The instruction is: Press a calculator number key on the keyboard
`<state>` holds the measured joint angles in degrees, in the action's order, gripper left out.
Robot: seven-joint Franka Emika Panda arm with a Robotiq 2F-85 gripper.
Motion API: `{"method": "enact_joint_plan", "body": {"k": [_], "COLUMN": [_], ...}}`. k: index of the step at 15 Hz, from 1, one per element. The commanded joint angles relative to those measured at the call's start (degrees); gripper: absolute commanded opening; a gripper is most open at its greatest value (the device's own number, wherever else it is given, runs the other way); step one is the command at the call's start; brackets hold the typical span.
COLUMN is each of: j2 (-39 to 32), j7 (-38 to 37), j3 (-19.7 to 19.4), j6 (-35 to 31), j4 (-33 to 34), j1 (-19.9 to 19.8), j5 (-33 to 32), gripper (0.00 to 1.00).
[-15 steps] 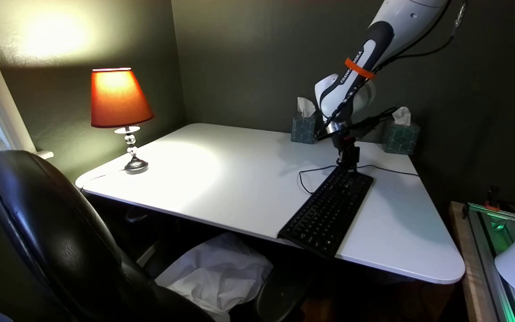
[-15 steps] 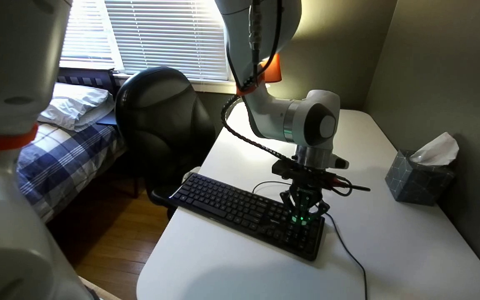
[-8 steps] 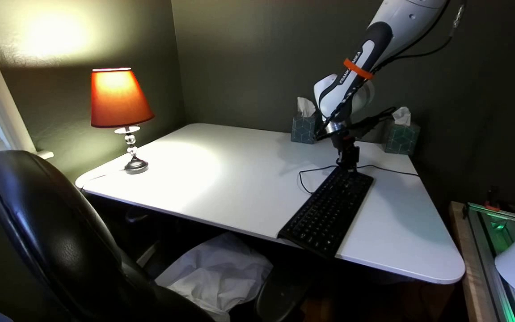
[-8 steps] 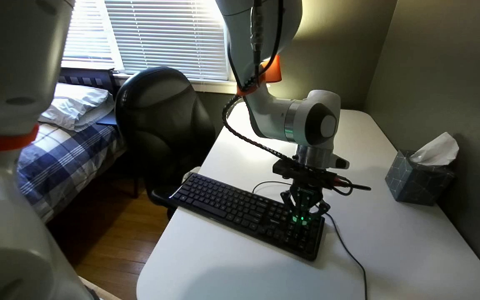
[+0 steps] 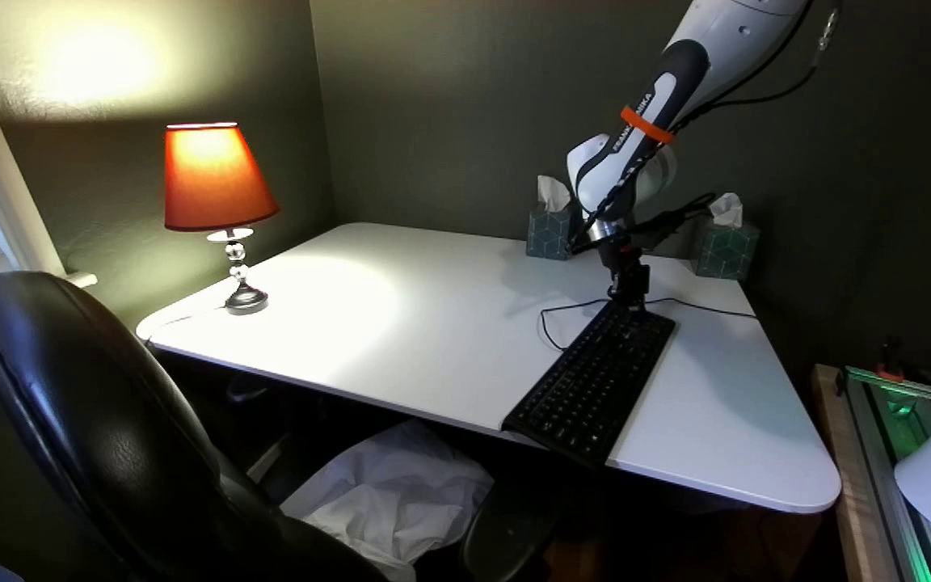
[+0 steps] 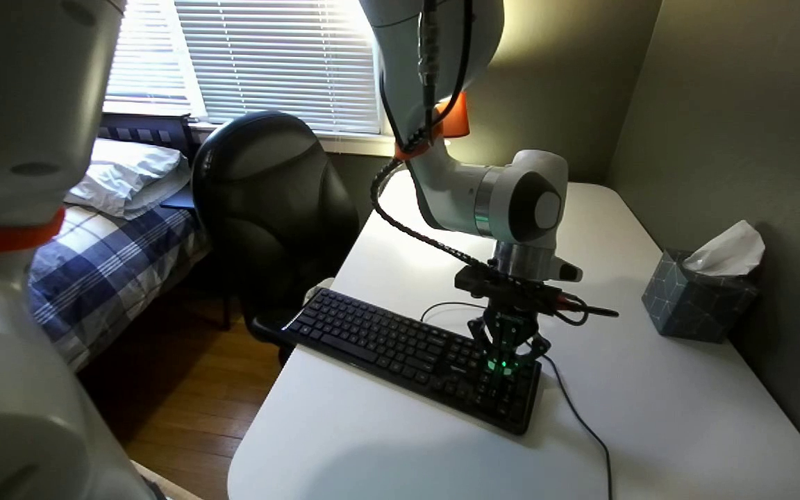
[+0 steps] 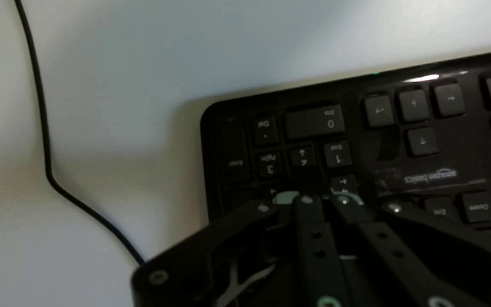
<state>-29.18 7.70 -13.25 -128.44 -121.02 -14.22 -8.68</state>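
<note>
Next to nothing had moved since the earlier frames: the arm [image 6: 452,191] had drifted by a sliver over the last second, while the keyboard [image 6: 400,351] lay just where it had been. It rested on the desk [image 6: 344,410], stretched in an exterior view from ten o'clock to four, its number pad [image 7: 279,146] at the four o'clock end. Above that pad stood the gripper [image 7: 313,187], pointing down, its fingers clenched together on nothing. In the wrist view the 2 key [image 7: 303,157] showed at about twelve o'clock from the fingertips, the 1 key [image 7: 338,154] at one, the 3 key [image 7: 270,165] at ten and the 4 key [image 7: 343,184] at three. By that layout the hidden 5 key was probably the one underneath.

Reaching the number pad and lining up looked done. Whether the tips touched a key, or had pushed it down, could not be told; the near stillness suggested a press in progress or a pause just above. What was left, by that judgement, was to finish the push, if it was unfinished, and to lift away.
</note>
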Motion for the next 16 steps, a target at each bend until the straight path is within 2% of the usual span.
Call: {"method": "enact_joint_plan", "body": {"k": [1, 16], "j2": [-0.66, 3.29], "j7": [-0.64, -1.16], "j3": [0.09, -0.79], "j6": [0.48, -1.72], "j4": [0.51, -2.73], "j1": [-0.18, 0.10], "j5": [-0.76, -1.45], "gripper": [0.00, 0.00]}}
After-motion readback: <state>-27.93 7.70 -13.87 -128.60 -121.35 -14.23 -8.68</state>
